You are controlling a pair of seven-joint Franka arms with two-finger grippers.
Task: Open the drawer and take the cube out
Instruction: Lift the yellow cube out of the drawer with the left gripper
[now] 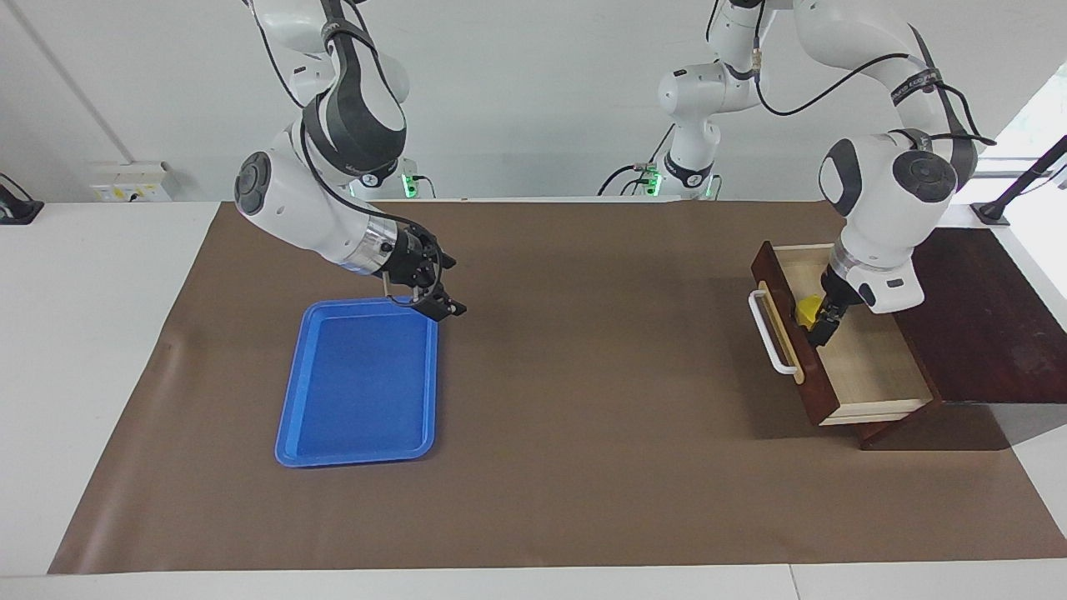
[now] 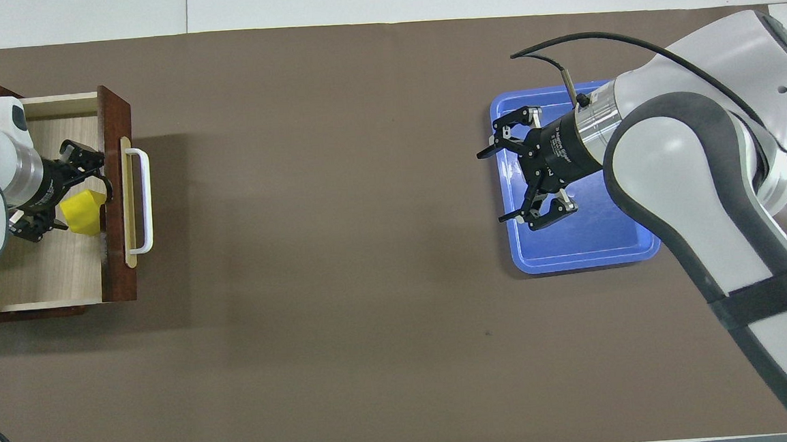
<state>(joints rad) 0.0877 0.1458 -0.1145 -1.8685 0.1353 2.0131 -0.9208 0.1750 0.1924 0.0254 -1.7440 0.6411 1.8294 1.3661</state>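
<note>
The drawer is pulled open out of its dark wooden box at the left arm's end of the table, with its white bar handle facing the middle. The yellow cube lies in the pale interior, close to the drawer front. My left gripper reaches down into the drawer, fingers apart on either side of the cube. In the overhead view the cube sits between the left gripper's fingers, inside the drawer. My right gripper is open and empty.
A flat blue tray lies on the brown mat toward the right arm's end; the right gripper hovers over its edge and waits. The drawer handle sticks out toward the middle of the mat.
</note>
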